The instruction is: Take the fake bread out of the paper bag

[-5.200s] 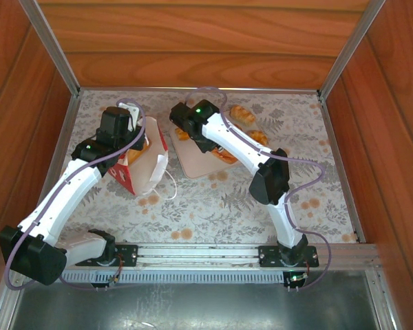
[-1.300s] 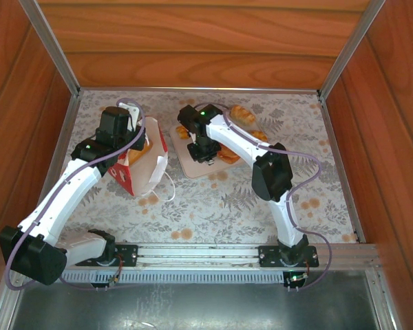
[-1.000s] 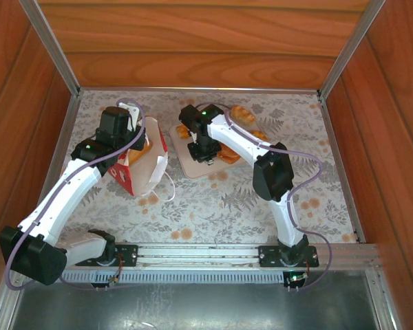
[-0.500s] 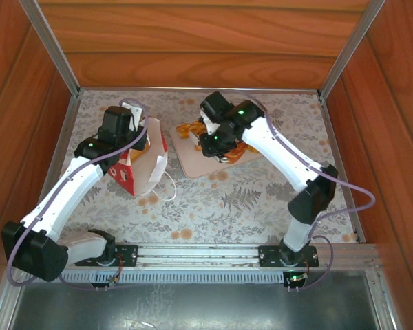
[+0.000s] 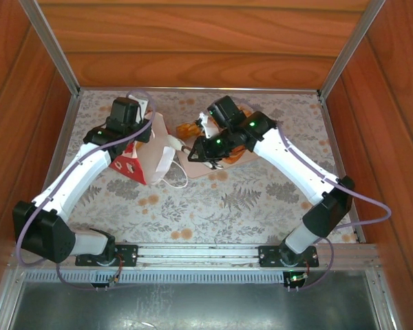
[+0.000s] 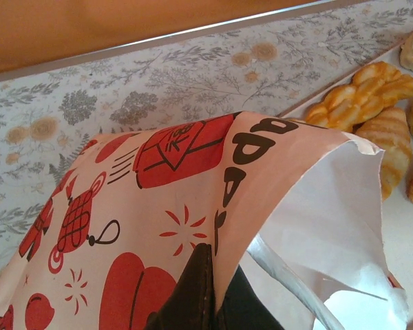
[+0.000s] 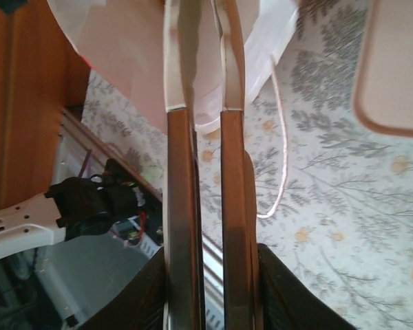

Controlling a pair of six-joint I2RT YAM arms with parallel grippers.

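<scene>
- Wooden walls (image 5: 206, 41) box in a flower-patterned counter (image 5: 261, 199), with two arms reaching over it from the near edge.
- One paper bag (image 5: 143, 150), white with red markings, sits left of centre and is tipped so its mouth faces right, towards one beige tray (image 5: 208, 168).
- The left gripper (image 6: 210, 302) is clamped tight on the bag's upper edge, the paper pinched between its dark fingers.
- The right gripper (image 7: 205, 82) sits at the bag's mouth with its two fingers a narrow gap apart. I can't quite tell whether any paper lies between them.
- One white cord handle (image 7: 282, 137) loops loose onto the counter beside that gripper.
- Five pieces of fake bread (image 6: 361, 93) lie on the tray just beside the bag, one of them braided and three cut off by the frame edge.
</scene>
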